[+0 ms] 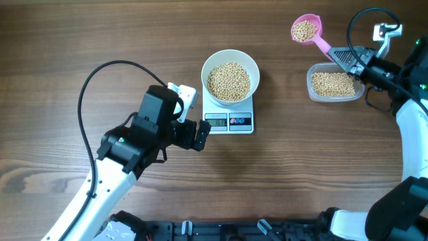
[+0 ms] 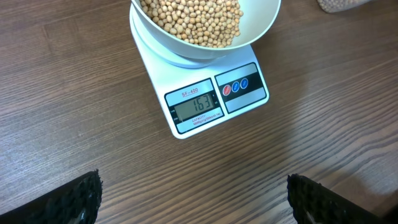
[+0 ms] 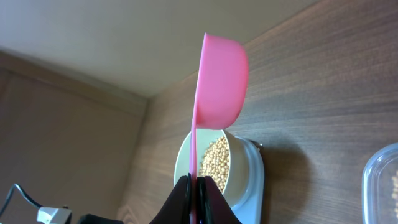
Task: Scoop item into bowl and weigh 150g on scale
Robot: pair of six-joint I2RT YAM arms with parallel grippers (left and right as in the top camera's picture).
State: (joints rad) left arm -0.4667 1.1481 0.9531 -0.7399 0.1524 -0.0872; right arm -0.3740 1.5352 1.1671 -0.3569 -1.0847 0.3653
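The white bowl [image 1: 231, 75] stands on the scale [image 1: 229, 115], heaped with tan beans [image 1: 229, 81]. In the left wrist view the scale [image 2: 214, 99] reads 163 under the bowl [image 2: 261, 25]. My left gripper [image 1: 195, 128] is just left of the scale's front, open and empty; its gripper [image 2: 193, 205] hovers over bare wood. My right gripper [image 1: 348, 58] is shut on the handle of a pink scoop [image 1: 306, 29] holding beans, raised at the far right. In the right wrist view the gripper [image 3: 194, 199] pinches the thin handle of the scoop [image 3: 221, 81].
A clear plastic tub [image 1: 333, 83] with more beans sits at the right, under the right arm, and its corner [image 3: 382, 186] shows in the right wrist view. A black cable [image 1: 93, 80] loops over the left side of the wooden table.
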